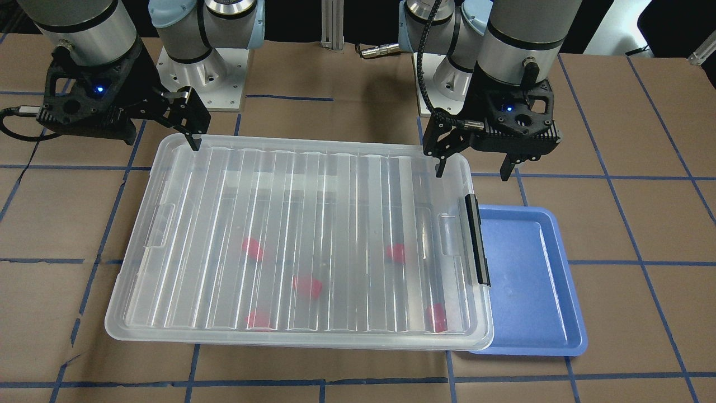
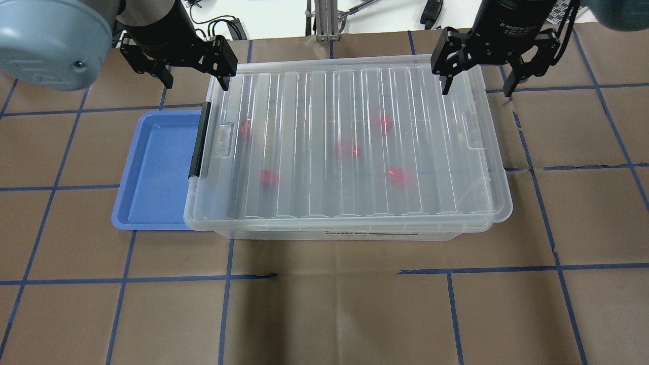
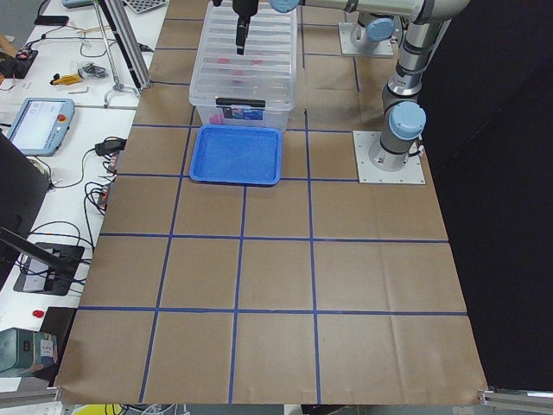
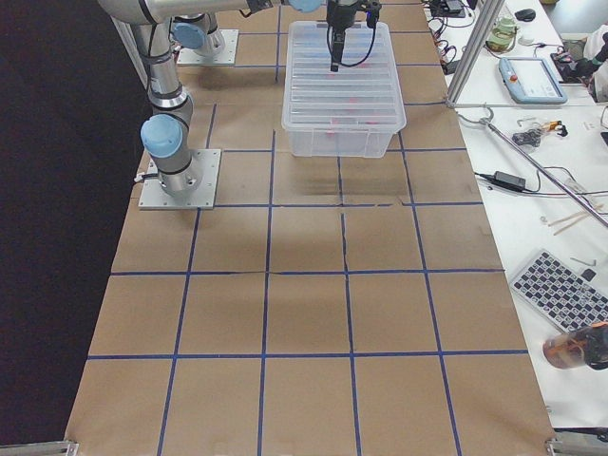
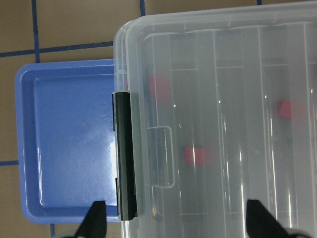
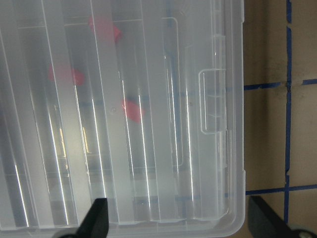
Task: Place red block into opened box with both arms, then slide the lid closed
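The clear ribbed lid [image 2: 314, 101] lies flat over the clear box [image 2: 355, 234] and covers it. Several red blocks, such as one red block [image 2: 347, 149] and another red block [image 1: 307, 286], lie inside and show blurred through the lid. My left gripper [image 2: 194, 78] hangs open over the lid's back corner at the black latch bar [image 2: 199, 142] end, one finger over the lid and one outside it. My right gripper [image 2: 477, 86] hangs open over the opposite back corner, likewise straddling the edge. Neither gripper holds anything.
An empty blue tray [image 2: 152, 172] sits against the box's latch end, partly under the lid's rim. Brown paper with blue tape lines covers the table [image 2: 324, 314]. The arm bases [image 1: 201, 73] stand just behind the box.
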